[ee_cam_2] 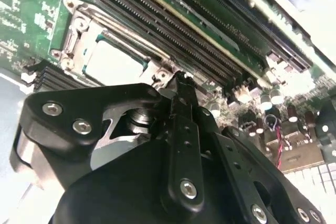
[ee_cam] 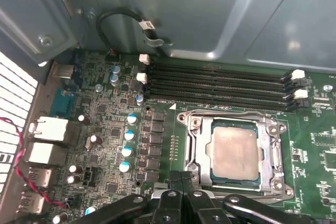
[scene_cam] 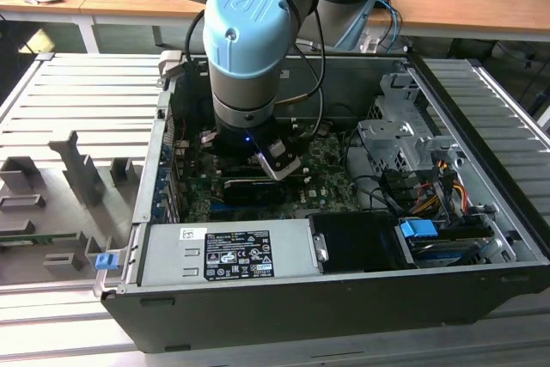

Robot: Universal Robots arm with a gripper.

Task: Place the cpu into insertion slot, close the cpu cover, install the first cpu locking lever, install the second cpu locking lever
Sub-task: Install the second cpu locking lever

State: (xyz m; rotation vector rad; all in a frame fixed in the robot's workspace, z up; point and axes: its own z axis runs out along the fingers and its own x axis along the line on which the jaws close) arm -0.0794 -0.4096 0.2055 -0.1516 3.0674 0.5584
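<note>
In the first wrist view the green circuit board (ee_cam: 105, 145) fills the left and middle of the frame, and toward the lower right sits the insertion slot (ee_cam: 190, 145) with the cpu (ee_cam: 236, 153) already lying flat in it – its pale metal face showing through the cut-out of the cpu cover (ee_cam: 273, 150), which looks folded down around it. So placing seems done and the cover appears closed; whether either locking lever is latched I cannot tell. The tool (ee_cam: 181, 184) hangs just beside the slot's near edge, its fingers drawn together on nothing – clenched and empty. In the exterior view the arm reaches down into the open computer case (scene_cam: 344, 298).
</note>
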